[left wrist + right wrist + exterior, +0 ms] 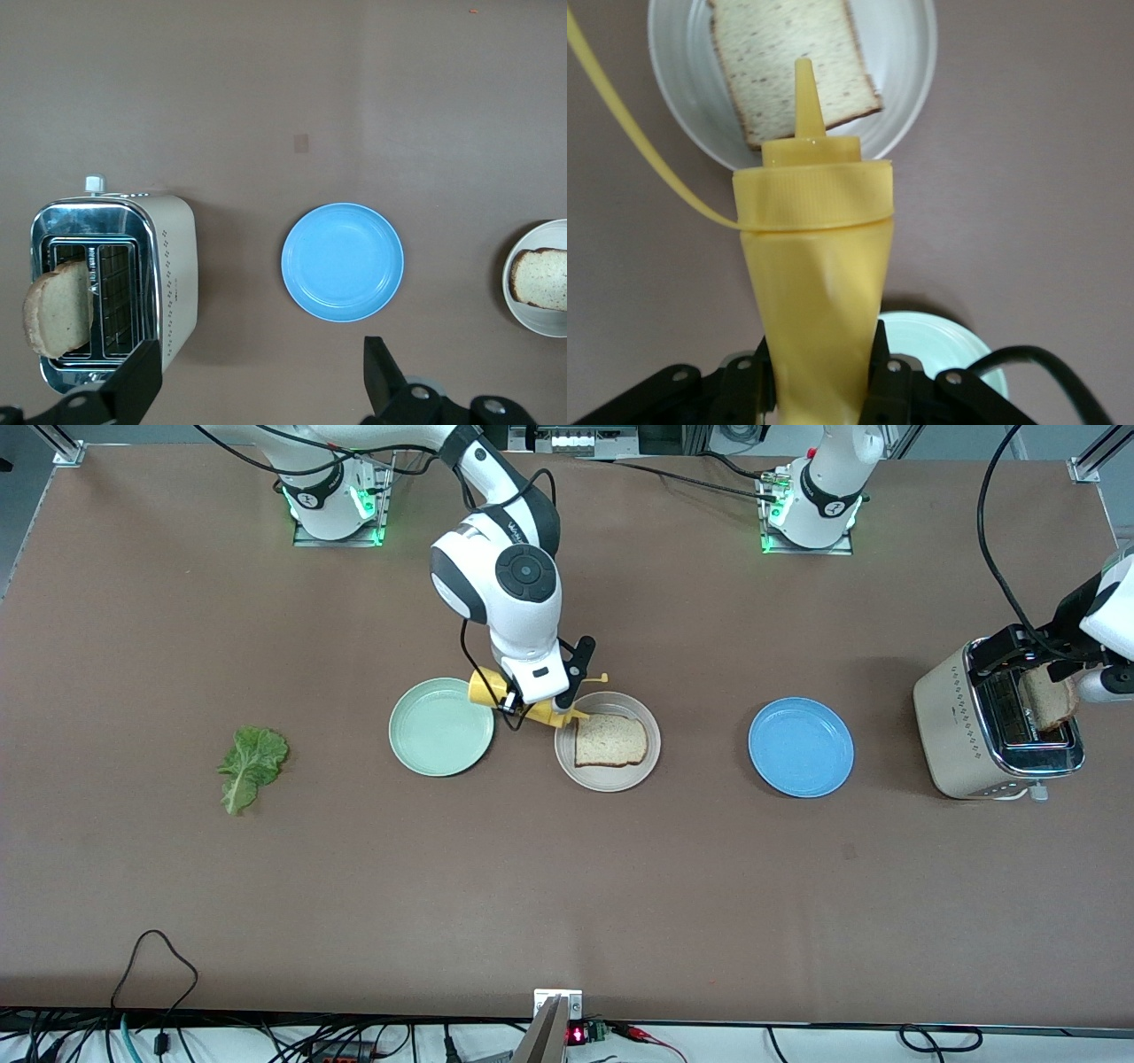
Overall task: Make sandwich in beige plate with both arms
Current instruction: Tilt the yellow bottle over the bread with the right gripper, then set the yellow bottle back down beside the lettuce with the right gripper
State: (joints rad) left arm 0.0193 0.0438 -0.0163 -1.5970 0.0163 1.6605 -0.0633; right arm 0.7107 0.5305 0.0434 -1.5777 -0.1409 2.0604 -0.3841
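The beige plate (611,781) (914,71) (521,310) sits mid-table with one toast slice (609,740) (788,62) (545,279) on it. My right gripper (521,707) (819,381) is shut on a yellow squeeze bottle (483,689) (815,266), which it holds tilted with the nozzle over the toast. A second toast slice (1050,698) (60,305) stands in the toaster (966,726) (168,257). My left gripper (1054,657) (261,390) hangs open and holds nothing, high above the toaster. A green lettuce leaf (251,762) lies on the table toward the right arm's end.
A mint green plate (441,726) (957,341) sits beside the beige plate toward the right arm's end. A blue plate (801,746) (342,262) lies between the beige plate and the toaster. Cables run along the table edge nearest the front camera.
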